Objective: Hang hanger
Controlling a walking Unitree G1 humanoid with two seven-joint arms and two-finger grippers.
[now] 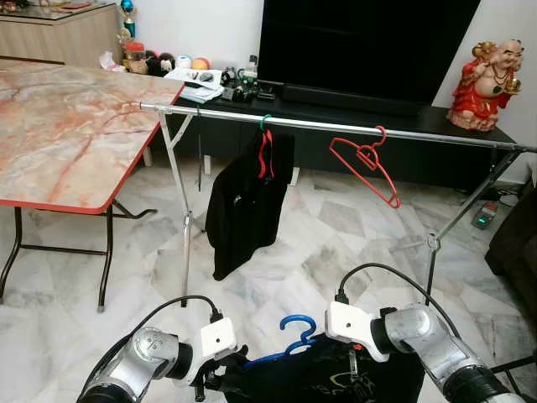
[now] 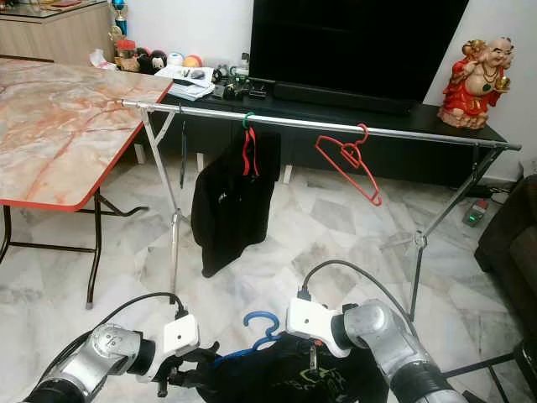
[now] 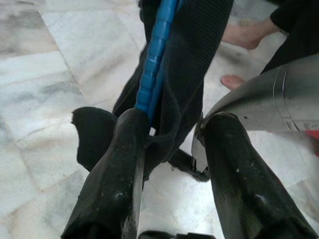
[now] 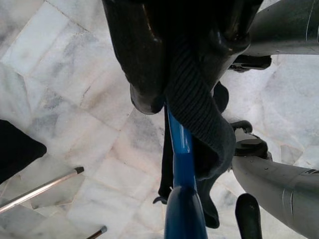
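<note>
Low in front of me a blue hanger (image 1: pixel 298 329) carries a black garment (image 1: pixel 336 379), held between both arms. My right gripper (image 4: pixel 184 74) is shut on the hanger's blue bar (image 4: pixel 178 134) and on the fabric draped over it. My left gripper (image 3: pixel 174 119) is open at the hanger's other end; the blue bar (image 3: pixel 155 59) and the cloth lie against one finger (image 3: pixel 117 169). Ahead stands a silver clothes rail (image 1: pixel 319 126). On it hang an empty red hanger (image 1: pixel 365 164) and a black garment on a red hanger (image 1: pixel 247 201).
A marble-patterned folding table (image 1: pixel 67 126) stands at the left, touching the rail's end. Behind the rail are a dark TV console (image 1: pixel 352 109) and a red statue (image 1: pixel 487 84). A dark seat (image 1: pixel 516 243) is at the right. A person's bare feet (image 3: pixel 244 35) are nearby.
</note>
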